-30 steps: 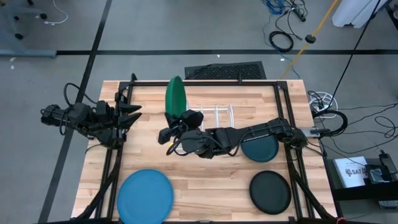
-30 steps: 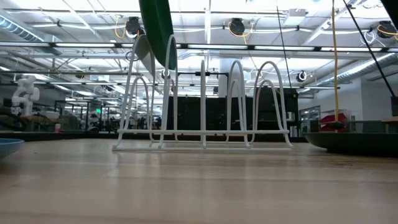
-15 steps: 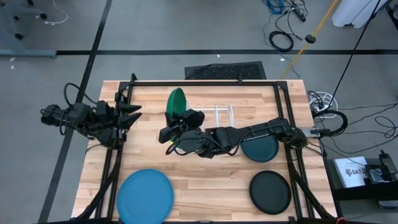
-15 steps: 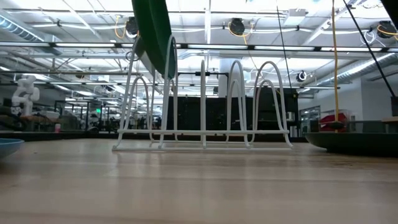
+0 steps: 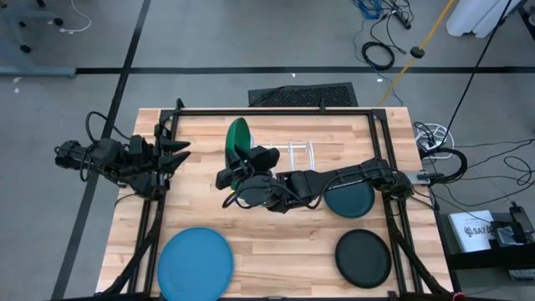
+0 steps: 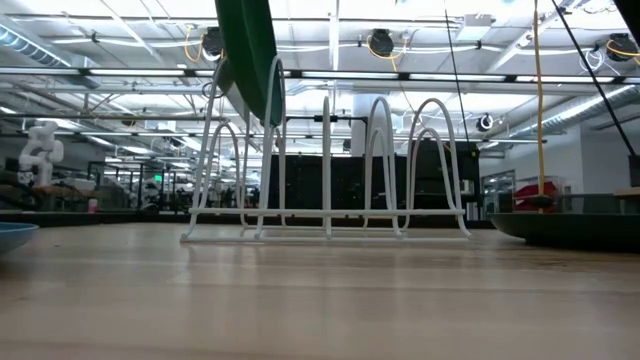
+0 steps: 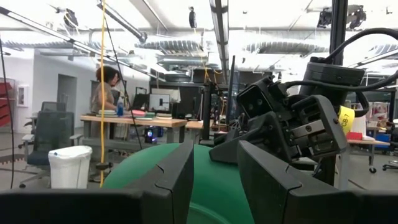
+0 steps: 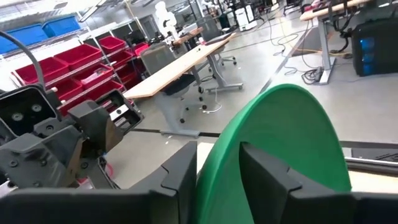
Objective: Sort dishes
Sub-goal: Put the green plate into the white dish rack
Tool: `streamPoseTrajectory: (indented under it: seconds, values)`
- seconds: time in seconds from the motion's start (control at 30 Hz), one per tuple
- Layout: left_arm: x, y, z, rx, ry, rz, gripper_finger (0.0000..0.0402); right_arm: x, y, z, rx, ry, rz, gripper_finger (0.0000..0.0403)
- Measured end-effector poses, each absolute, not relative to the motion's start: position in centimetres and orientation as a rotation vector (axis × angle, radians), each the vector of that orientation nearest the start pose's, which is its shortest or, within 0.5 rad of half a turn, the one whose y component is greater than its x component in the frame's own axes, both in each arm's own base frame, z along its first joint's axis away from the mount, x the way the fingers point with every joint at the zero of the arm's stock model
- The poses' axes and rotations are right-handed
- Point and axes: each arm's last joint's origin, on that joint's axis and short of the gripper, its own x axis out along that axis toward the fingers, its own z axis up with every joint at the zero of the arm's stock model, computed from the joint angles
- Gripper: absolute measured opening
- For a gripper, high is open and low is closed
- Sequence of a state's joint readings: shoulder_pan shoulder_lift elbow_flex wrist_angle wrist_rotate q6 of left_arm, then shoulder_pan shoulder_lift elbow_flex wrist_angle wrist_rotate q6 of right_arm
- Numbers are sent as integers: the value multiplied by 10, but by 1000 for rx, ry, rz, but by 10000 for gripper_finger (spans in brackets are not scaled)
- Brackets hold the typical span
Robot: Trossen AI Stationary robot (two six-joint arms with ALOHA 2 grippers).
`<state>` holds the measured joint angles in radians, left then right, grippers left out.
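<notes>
One green plate (image 5: 238, 136), between the right tool's parted fingers, hangs upright over the rack (image 6: 325, 170) so it can drop between wires.

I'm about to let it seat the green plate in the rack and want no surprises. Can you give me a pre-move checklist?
1. Right gripper shut on the green plate: no, part open around it.
2. Plate upright, edge down: ok.
3. Plate lined up with a slot of the white rack: cannot tell.
4. Left gripper apart from the plate, at the table's left edge: ok.
5. Light blue plate, dark teal plate and black plate lie away from the rack: ok.
</notes>
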<state>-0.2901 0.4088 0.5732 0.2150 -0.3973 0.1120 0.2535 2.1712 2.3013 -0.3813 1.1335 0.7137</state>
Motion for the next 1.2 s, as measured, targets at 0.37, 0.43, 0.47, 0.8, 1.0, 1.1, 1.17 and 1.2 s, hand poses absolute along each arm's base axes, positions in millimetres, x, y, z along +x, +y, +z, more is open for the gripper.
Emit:
streamPoseTrajectory:
  seconds: [0.37, 0.43, 0.47, 0.8, 1.0, 1.1, 1.17, 1.2]
  values:
    - [96, -17, 343, -17, -351, 126, 135, 472, 94, 393, 356, -70, -943, 98]
    - [97, -17, 342, -16, -348, 126, 135, 472, 93, 394, 326, -54, -945, 98]
    - [97, -17, 342, -15, -346, 125, 135, 471, 93, 394, 315, -46, -945, 98]
    - [97, -17, 341, -12, -336, 125, 135, 456, 87, 393, 332, 25, -974, 61]
    - [97, -17, 341, -12, -335, 125, 135, 450, 86, 386, 363, 95, -955, 51]
    - [97, -17, 341, -12, -336, 125, 135, 448, 85, 383, 377, 122, -957, 52]
    - [97, -17, 341, -13, -335, 125, 135, 447, 84, 381, 390, 134, -963, 52]
    - [97, -17, 341, -13, -335, 125, 135, 446, 84, 380, 391, 138, -965, 51]
